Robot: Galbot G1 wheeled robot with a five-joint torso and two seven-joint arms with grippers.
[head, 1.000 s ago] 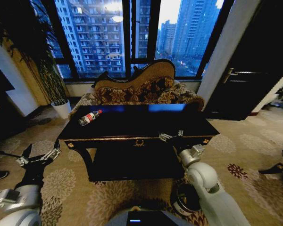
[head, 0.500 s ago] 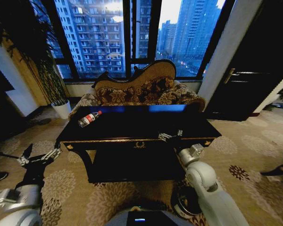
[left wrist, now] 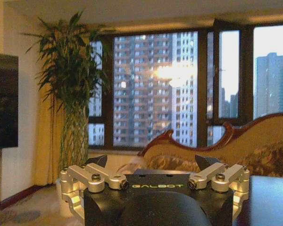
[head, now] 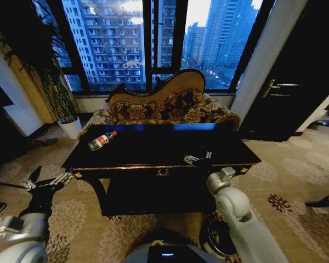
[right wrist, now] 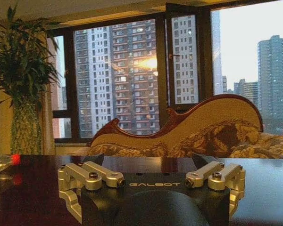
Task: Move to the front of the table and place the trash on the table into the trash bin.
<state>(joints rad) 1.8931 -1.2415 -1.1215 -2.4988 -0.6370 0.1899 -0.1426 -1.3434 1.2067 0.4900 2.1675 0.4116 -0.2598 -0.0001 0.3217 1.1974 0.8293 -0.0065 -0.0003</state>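
The table (head: 153, 148) is glossy black with gold trim and stands straight ahead in the head view. The trash, a clear bottle (head: 101, 140) with a red label and cap, lies on its side near the table's far left corner. That bottle also shows at the edge of the right wrist view (right wrist: 2, 165). My right gripper (head: 197, 159) is open, hovering over the table's front edge right of centre (right wrist: 151, 162). My left gripper (head: 46, 182) is open and held higher than the table top, left of the table (left wrist: 151, 162). The trash bin (head: 213, 241) sits on the carpet by the table's front right leg, partly hidden by my right arm.
A patterned brown sofa (head: 164, 107) stands behind the table before tall windows. A potted plant (head: 60, 104) is at the back left, and a dark door (head: 288, 93) at the right. Flowered carpet (head: 285, 175) lies open on both sides of the table.
The whole head view has shifted: the table now looks slightly nearer and wider, so the camera moved forward. Both arms keep their pose, and the bottle lies as before.
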